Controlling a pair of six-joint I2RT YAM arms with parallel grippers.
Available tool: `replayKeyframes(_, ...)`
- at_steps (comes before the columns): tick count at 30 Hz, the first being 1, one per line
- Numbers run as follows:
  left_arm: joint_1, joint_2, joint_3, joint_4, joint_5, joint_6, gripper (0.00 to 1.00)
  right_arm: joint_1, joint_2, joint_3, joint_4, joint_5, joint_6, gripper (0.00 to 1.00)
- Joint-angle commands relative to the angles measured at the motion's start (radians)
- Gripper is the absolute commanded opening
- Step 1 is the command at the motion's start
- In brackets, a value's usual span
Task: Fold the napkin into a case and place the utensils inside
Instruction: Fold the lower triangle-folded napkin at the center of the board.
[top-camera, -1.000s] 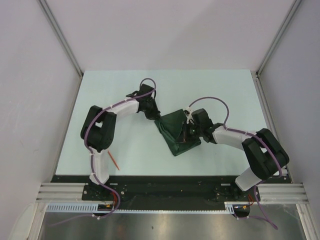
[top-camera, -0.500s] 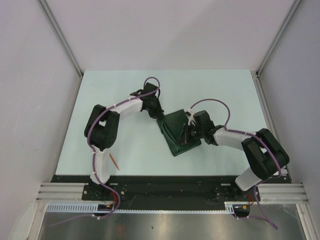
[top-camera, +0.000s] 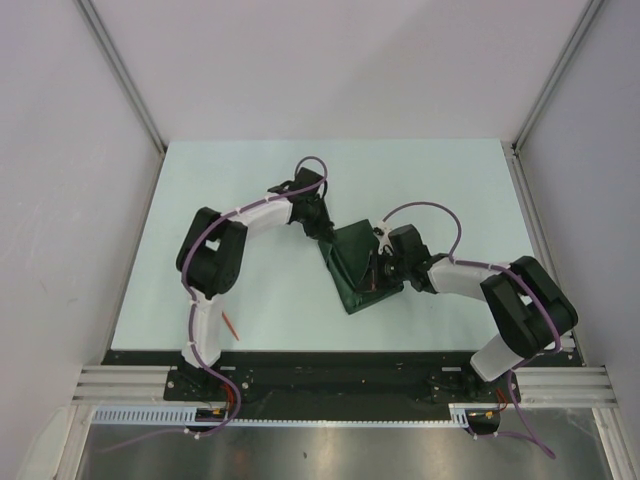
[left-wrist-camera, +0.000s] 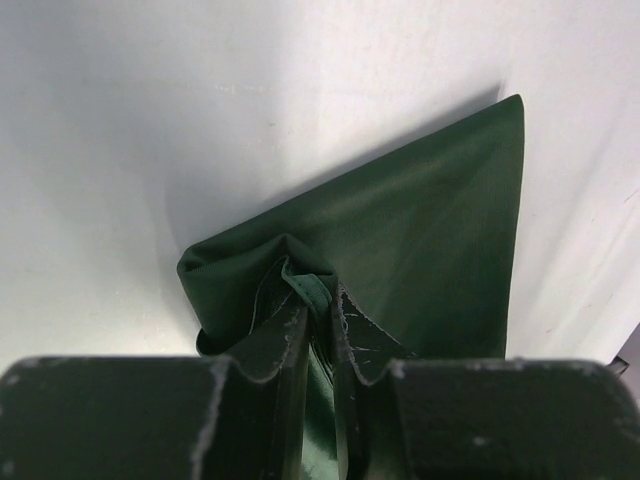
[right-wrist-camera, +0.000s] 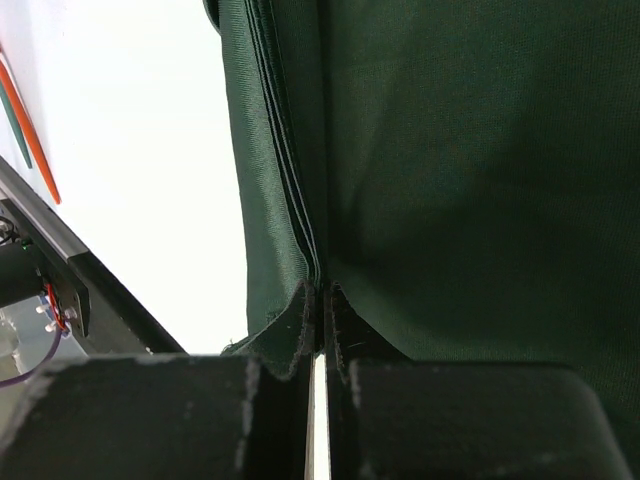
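The dark green napkin (top-camera: 357, 266) lies partly folded at the middle of the table, between both arms. My left gripper (top-camera: 322, 229) sits at its upper left corner, and in the left wrist view it (left-wrist-camera: 318, 300) is shut on a bunched fold of the napkin (left-wrist-camera: 430, 220). My right gripper (top-camera: 378, 271) rests on the napkin's right part. Its jaws (right-wrist-camera: 322, 296) are shut with the tips against a layered fold edge of the napkin (right-wrist-camera: 470, 170). The utensils lie by the near edge: an orange-red one (top-camera: 230, 324) (right-wrist-camera: 30, 130) and a teal one (right-wrist-camera: 14, 125) beside it.
The pale table (top-camera: 250, 180) is walled by white panels on three sides. A black rail (top-camera: 330, 358) runs along the near edge, also in the right wrist view (right-wrist-camera: 60, 260). The left arm's base link (top-camera: 200, 330) stands right next to the orange-red utensil.
My left gripper has moved right with the napkin's corner in it, drawing that corner in over the cloth. The right gripper has stayed in place on the napkin.
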Motion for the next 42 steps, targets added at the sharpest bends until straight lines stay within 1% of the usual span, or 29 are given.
replayKeyframes(1, 0.003, 0.009, 0.05, 0.059, -0.011, -0.022, 0.17, -0.004, 0.017, -0.02, -0.005, -0.013, -0.015, 0.0)
replayKeyframes(15, -0.013, 0.022, 0.05, 0.1, 0.0, -0.031, 0.18, -0.01, 0.014, -0.031, -0.017, -0.003, -0.022, 0.0)
replayKeyframes(16, -0.014, 0.022, 0.05, 0.102, 0.0, -0.029, 0.18, -0.01, 0.007, -0.03, -0.022, -0.001, -0.024, 0.01)
replayKeyframes(17, -0.014, 0.025, 0.049, 0.103, 0.0, -0.031, 0.18, -0.008, 0.006, -0.025, -0.026, 0.002, -0.024, 0.05)
replayKeyframes(19, -0.014, 0.032, 0.05, 0.105, 0.008, -0.031, 0.18, -0.01, 0.0, -0.022, -0.04, 0.008, -0.029, 0.06)
replayKeyframes(23, -0.019, 0.039, 0.049, 0.119, 0.019, -0.026, 0.17, -0.008, -0.005, -0.01, -0.048, 0.016, -0.035, 0.13)
replayKeyframes(24, -0.02, 0.039, 0.049, 0.122, 0.019, -0.025, 0.17, -0.008, -0.006, -0.005, -0.081, 0.017, -0.035, 0.15)
replayKeyframes(26, -0.022, 0.039, 0.049, 0.128, 0.019, -0.019, 0.17, -0.008, -0.019, 0.0, -0.091, 0.027, -0.045, 0.23)
replayKeyframes(28, -0.024, 0.04, 0.049, 0.132, 0.016, -0.015, 0.17, -0.008, -0.035, 0.021, -0.132, 0.037, -0.053, 0.28)
replayKeyframes(29, -0.024, 0.04, 0.049, 0.132, 0.014, -0.012, 0.17, -0.008, -0.063, 0.03, -0.173, 0.057, -0.068, 0.36)
replayKeyframes(31, -0.024, 0.04, 0.043, 0.134, 0.016, -0.012, 0.17, -0.01, -0.095, 0.067, -0.222, 0.085, -0.087, 0.4)
replayKeyframes(32, -0.024, 0.04, 0.041, 0.137, 0.02, -0.014, 0.17, -0.01, -0.112, 0.079, -0.276, 0.123, -0.107, 0.46)
replayKeyframes(33, -0.024, 0.039, 0.04, 0.139, 0.022, -0.014, 0.17, -0.008, -0.15, 0.093, -0.295, 0.14, -0.114, 0.48)
replayKeyframes(34, -0.025, 0.039, 0.038, 0.139, 0.023, -0.012, 0.17, -0.008, -0.163, 0.111, -0.308, 0.152, -0.122, 0.53)
replayKeyframes(35, -0.027, 0.034, 0.037, 0.14, 0.022, -0.014, 0.17, -0.004, -0.174, 0.121, -0.325, 0.175, -0.133, 0.56)
replayKeyframes(37, -0.027, 0.032, 0.037, 0.14, 0.02, -0.011, 0.17, 0.002, -0.169, 0.142, -0.341, 0.188, -0.141, 0.6)
replayKeyframes(38, -0.028, 0.031, 0.035, 0.14, 0.02, -0.009, 0.17, 0.002, -0.16, 0.145, -0.332, 0.174, -0.142, 0.61)
replayKeyframes(40, -0.028, 0.029, 0.038, 0.137, 0.02, -0.006, 0.17, 0.015, -0.135, 0.144, -0.304, 0.142, -0.125, 0.61)
replayKeyframes(42, -0.027, 0.032, 0.04, 0.136, 0.02, -0.003, 0.17, 0.025, -0.119, 0.127, -0.232, 0.084, -0.101, 0.58)
